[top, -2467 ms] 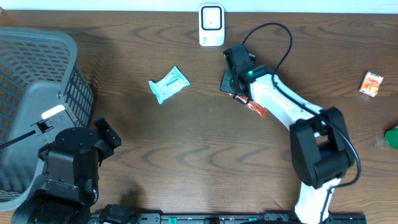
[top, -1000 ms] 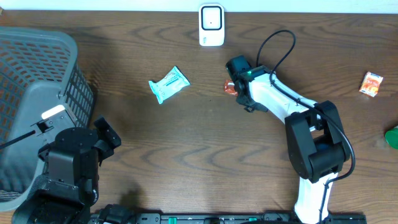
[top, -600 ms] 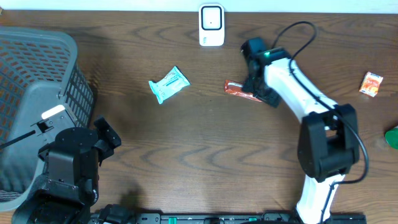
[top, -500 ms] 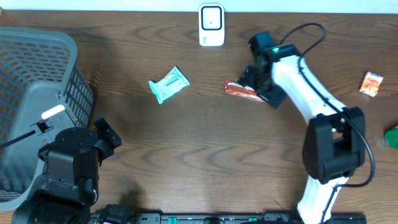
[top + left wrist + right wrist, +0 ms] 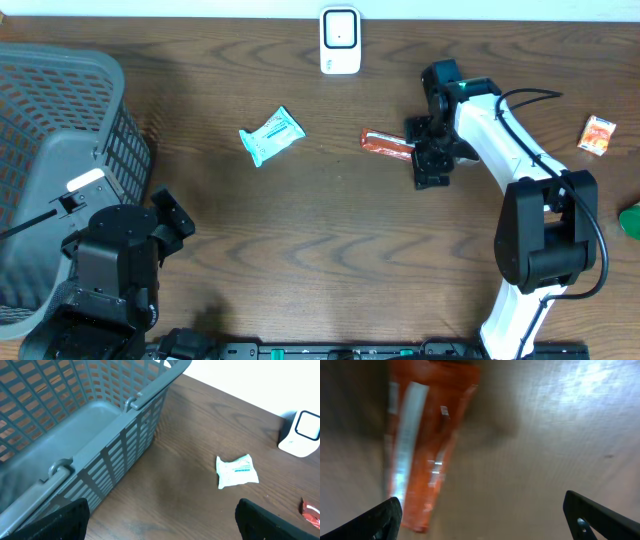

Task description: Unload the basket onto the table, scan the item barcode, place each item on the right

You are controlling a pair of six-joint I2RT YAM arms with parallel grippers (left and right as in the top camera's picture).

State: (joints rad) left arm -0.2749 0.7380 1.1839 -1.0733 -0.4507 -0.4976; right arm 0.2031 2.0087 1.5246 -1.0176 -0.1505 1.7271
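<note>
Dark wood table (image 5: pixel 300 250) fills the overhead view, with a white scanner (image 5: pixel 340 40) standing at its far edge. An orange packet (image 5: pixel 386 146) lies flat on the wood, nearer than the scanner and a little to its right, well apart from it. The right gripper (image 5: pixel 482 507) hangs just beside the packet's right end, jaws spread wide and holding nothing. The left gripper (image 5: pixel 160 515) is parked near the basket (image 5: pixel 60 120), jaws also apart and empty. A teal pouch (image 5: pixel 271 135) lies between basket and packet.

Judging from this, the packet has yet to face the scanner, and which side carries the barcode cannot be told. The main risk is the pickup: a thin, glossy wrapper flat on wood gives the fingers little to bite, so they may skid and shove it away. A grip across the barcode, or a crumpled, glaring foil, could also spoil the read. The wrist view is blurred, so aiming from it would be unsure.
</note>
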